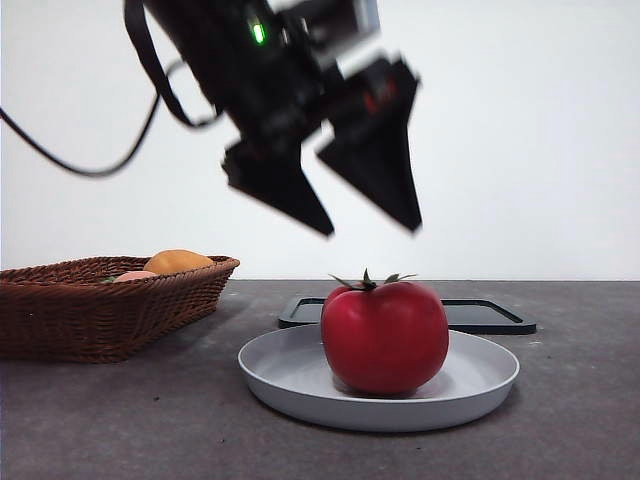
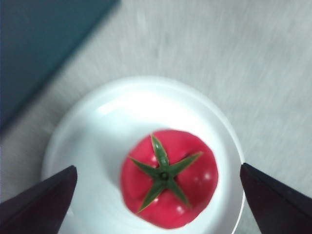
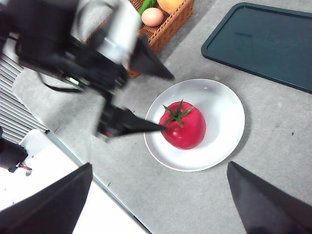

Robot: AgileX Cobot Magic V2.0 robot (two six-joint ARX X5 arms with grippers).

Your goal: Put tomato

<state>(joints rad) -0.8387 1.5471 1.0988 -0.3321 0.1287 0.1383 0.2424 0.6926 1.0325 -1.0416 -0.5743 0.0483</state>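
One tomato (image 1: 385, 337) sat on the pale plate (image 1: 290, 375), slightly off the plate's middle, upright with its green stem crown pointing up. Everything else I place from that plate: a dark tray (image 1: 490, 315) lay flat on the worktop (image 1: 120, 420) just behind it, and a wicker basket (image 1: 100, 310) with an orange fruit (image 1: 178, 261) and a pale pink one (image 3: 152, 16) stood off to one side, well apart.

The left pincer (image 1: 372, 228) hung above the tomato, its two black jaws spread wide and gripping nothing, clear of the fruit. The right pincer (image 3: 158, 200) waited high over the plate, also spread wide and empty.

Judging by its shine, the tomato's skin looked smooth and slippery, and its round shape offered no flat faces, so a grip placed high on the shoulders would likely squirt it out. It looked firm enough to hold but, if real, easily bruised or split by a hard squeeze; whether it was real or a model I could not tell. It seemed moderately light for its size. The sensible hold, I thought, was across its widest girth, jaws on opposite sides, level with the middle, clear of the stem crown, closing gently. The plate's low rim looked unlikely to hinder the jaws.
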